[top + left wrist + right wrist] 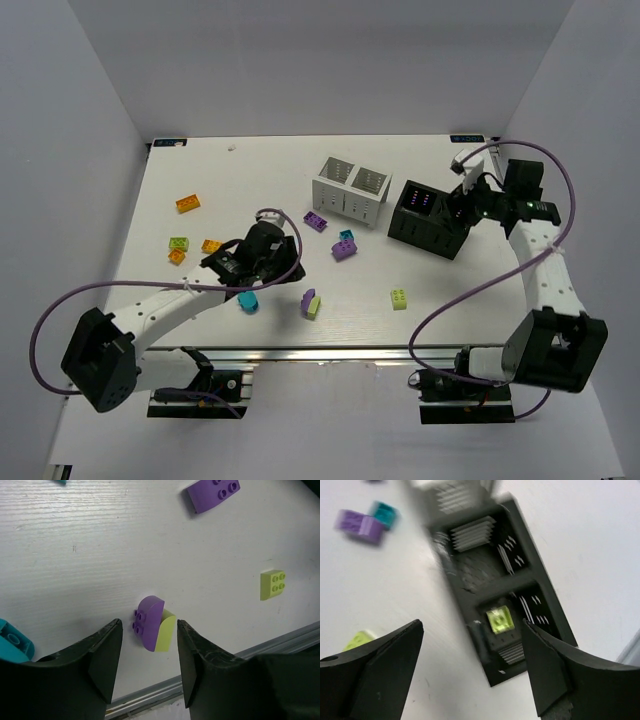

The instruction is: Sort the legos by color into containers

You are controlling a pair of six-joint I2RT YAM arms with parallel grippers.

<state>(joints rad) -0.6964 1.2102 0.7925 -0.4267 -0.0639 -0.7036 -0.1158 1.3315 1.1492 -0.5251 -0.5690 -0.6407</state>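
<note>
One cyan brick [12,646] cropped, black container [547,611] blurred

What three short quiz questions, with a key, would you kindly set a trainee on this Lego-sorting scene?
1. True or false: one compartment of the black container holds a lime green brick.
2. What lies on the table just ahead of the gap between the left end effector jaws? A an orange brick; B a purple brick touching a lime one; C the white container.
3. Is the right end effector, above the black container, open or shut?
Key: 1 true; 2 B; 3 open.
</note>
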